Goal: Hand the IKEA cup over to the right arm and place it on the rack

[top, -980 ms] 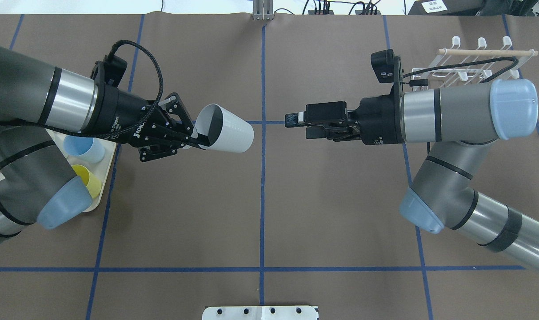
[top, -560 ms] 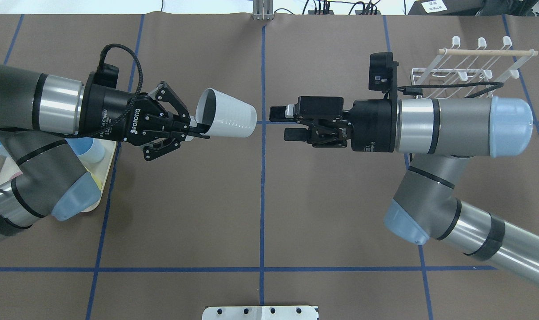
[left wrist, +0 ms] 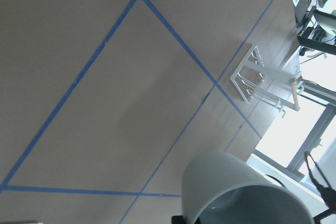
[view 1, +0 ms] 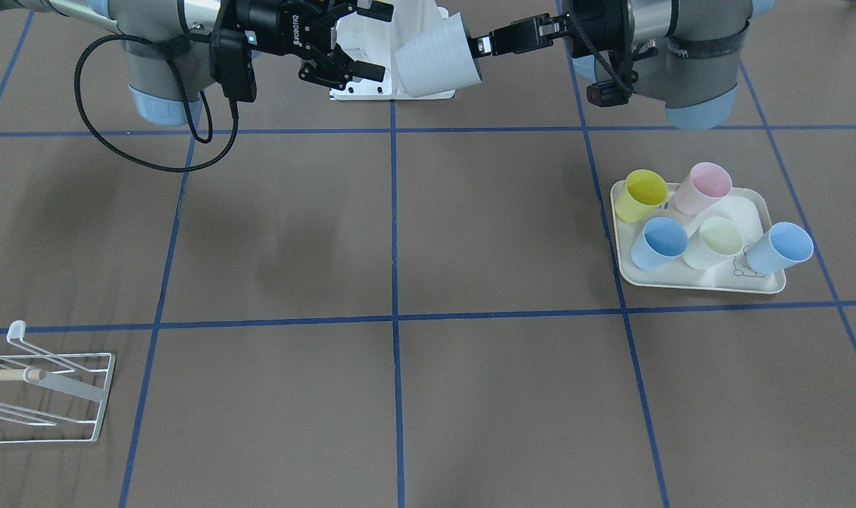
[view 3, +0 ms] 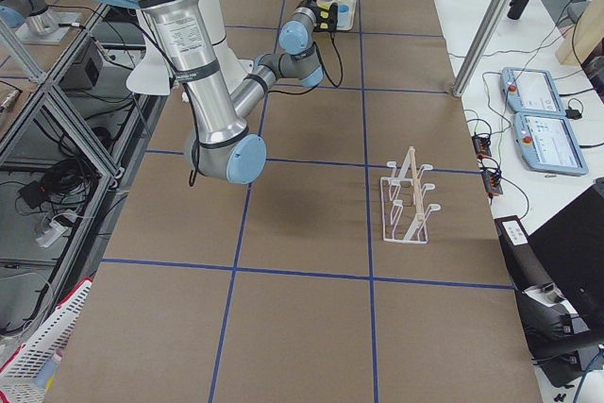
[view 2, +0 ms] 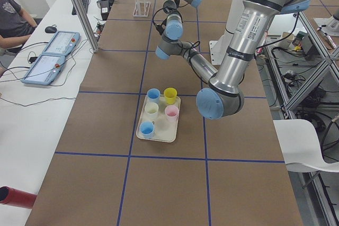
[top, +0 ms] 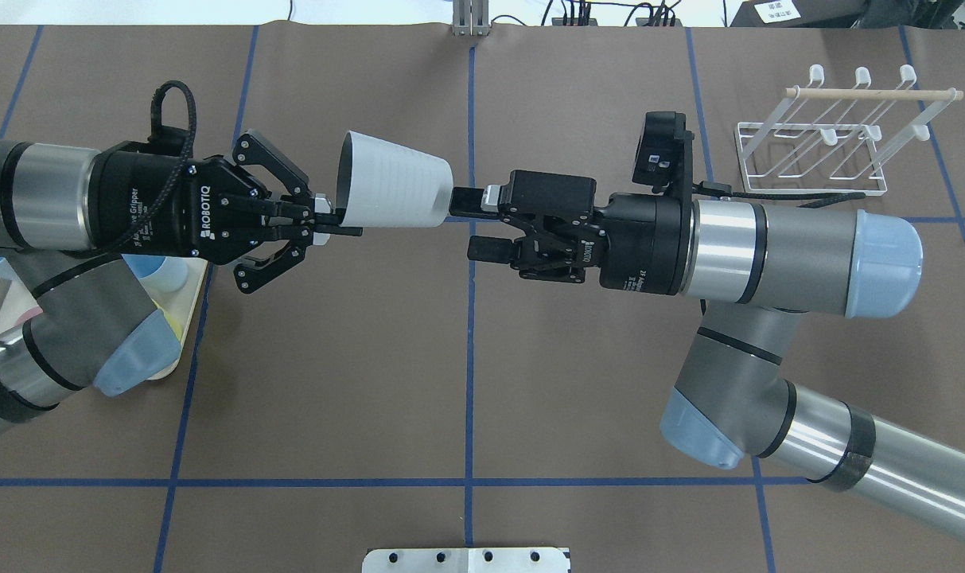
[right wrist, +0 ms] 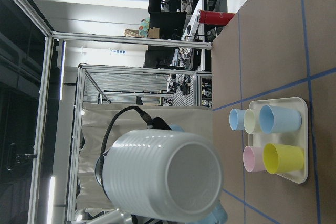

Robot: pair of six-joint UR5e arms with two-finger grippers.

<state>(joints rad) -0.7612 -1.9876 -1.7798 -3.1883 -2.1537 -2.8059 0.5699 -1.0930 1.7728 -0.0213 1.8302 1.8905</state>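
Observation:
The white ribbed IKEA cup (top: 391, 192) lies on its side in the air over the table's middle, mouth toward my left arm. My left gripper (top: 332, 224) is shut on its rim. My right gripper (top: 474, 224) is open, with its upper fingertip right at the cup's base and the lower finger below and beside it. In the front-facing view the cup (view 1: 435, 58) hangs between the left gripper (view 1: 483, 45) and the right gripper (view 1: 373, 40). The right wrist view shows the cup's base (right wrist: 163, 177) close up. The white wire rack (top: 832, 137) with its wooden rod stands at the far right.
A cream tray (view 1: 696, 283) with several coloured cups, among them a yellow one (view 1: 645, 194) and a pink one (view 1: 706, 185), sits under my left arm. The rack also shows in the front-facing view (view 1: 46, 395) and in the exterior right view (view 3: 408, 197).
My left arm has lifted the cup higher and levelled it. My right gripper has moved left, from well clear of the cup to its base.

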